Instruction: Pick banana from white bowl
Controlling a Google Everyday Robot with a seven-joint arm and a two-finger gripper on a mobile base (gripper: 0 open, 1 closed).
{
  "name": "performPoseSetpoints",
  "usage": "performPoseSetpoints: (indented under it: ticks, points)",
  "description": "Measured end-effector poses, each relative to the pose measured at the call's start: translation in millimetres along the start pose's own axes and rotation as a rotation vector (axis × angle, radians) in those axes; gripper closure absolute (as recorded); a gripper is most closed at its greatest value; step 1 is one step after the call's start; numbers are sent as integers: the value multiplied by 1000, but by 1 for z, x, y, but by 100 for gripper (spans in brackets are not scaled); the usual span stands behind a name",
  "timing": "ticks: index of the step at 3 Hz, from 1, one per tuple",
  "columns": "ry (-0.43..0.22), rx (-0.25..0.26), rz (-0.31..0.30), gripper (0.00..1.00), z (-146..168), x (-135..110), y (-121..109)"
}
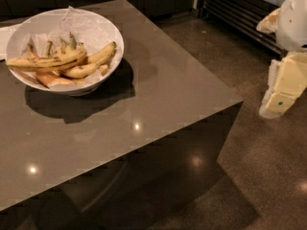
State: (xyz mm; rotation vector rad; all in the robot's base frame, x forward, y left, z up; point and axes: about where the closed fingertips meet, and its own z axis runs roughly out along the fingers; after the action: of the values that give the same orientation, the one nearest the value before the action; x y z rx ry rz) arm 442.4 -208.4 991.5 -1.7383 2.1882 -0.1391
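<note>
A wide white bowl [108,32] lined with crumpled white paper stands at the far left of a grey table [144,104]. Several yellow bananas [53,62] with green stems lie across it, one [88,63] curving toward the right rim. My gripper [280,90] hangs at the right edge of the view, over the floor, well to the right of the table and far from the bowl. It holds nothing that I can see.
The table's right edge and near corner [237,100] lie between the gripper and the bowl. A dark polished floor [268,176] lies to the right. A slatted dark appliance front [240,13] stands at the back right. White paper [5,32] lies left of the bowl.
</note>
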Motion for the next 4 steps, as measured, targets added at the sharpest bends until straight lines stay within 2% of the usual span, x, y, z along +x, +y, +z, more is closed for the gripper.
performPoseSetpoints:
  ticks: [1,2,3,4]
  points:
    - [-17,5,-38,0,-9,-25,-11]
    - [-44,-3,-121,0,-10,-66,-27]
    - [-63,7,-123,0,-11,-69,-30]
    - [-106,-11,-149,0,-6,-97,-46]
